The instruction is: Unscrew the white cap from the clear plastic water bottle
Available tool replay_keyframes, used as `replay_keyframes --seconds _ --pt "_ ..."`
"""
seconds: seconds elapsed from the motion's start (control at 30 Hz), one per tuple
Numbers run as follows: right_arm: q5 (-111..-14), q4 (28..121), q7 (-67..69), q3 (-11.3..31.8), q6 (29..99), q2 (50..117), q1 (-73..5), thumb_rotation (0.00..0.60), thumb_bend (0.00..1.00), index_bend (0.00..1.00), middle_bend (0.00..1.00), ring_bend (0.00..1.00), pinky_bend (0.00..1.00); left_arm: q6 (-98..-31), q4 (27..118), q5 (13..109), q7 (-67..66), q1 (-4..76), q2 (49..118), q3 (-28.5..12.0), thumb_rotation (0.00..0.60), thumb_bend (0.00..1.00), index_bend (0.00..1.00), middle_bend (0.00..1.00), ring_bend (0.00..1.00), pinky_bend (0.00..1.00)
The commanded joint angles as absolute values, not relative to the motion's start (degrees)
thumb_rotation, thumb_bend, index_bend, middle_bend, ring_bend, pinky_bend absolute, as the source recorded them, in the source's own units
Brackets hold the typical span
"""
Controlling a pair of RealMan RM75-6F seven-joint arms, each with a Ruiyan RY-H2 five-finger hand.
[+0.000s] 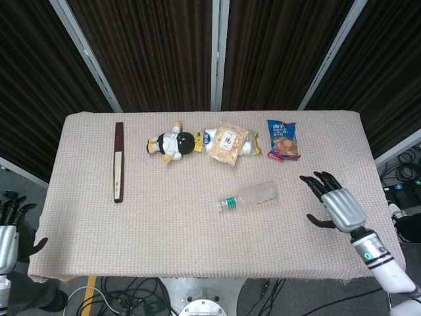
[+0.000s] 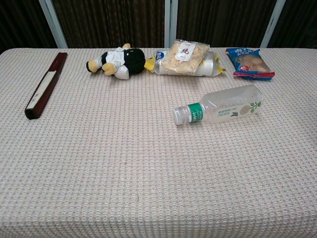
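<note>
Clear plastic water bottle [image 1: 248, 197] lay on its side mid-table, white cap [image 2: 179, 115] on, pointing left.
The right hand [image 1: 333, 204] hovered over bare woven cloth [image 1: 164, 224] beside it, fingers spread, empty; the left hand [image 1: 8, 230] waited off-table, fingers apart.

We count one clear water bottle [image 1: 248, 196] with one white cap [image 1: 221, 205] at center frame. Along the upper part: one plush doll [image 1: 170, 143], two snack packs — tan [image 1: 228, 143] and blue [image 1: 283, 139] — and one dark folded fan [image 1: 118, 161] at left. Two hands: right hand [image 1: 334, 204] lower right, left hand [image 1: 8, 227] lower left edge.
</note>
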State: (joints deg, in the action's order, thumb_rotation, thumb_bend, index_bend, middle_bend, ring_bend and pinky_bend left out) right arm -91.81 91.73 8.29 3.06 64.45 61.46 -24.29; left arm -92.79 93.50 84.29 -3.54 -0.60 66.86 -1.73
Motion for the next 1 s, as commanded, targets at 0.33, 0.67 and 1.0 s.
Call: replay_keyframes --seconds 0.33,0.67,1.0 --pt "-80.9 81.7 -7.2 7.3 43.2 76.8 -40.4 0.600 0.19 0.00 0.12 0.00 0.02 -92.8 92.4 83.8 -2.6 -0.9 67.3 -2.6 0.600 0.11 0.24 0.12 0.07 0.03" --pt "-79.2 76.3 -11.2 6.5 43.5 83.6 -42.4 0.600 0.19 0.17 0.22 0.01 0.05 -92.2 90.4 83.7 -0.3 -0.7 67.7 -3.3 0.600 0.11 0.24 0.12 0.07 0.03" --pt "-80.4 75.3 -10.3 6.0 47.3 85.3 -42.1 0.600 0.26 0.48 0.41 0.21 0.26 -91.3 89.7 84.4 1.3 0.1 67.7 -3.8 0.600 0.10 0.24 0.12 0.07 0.03"
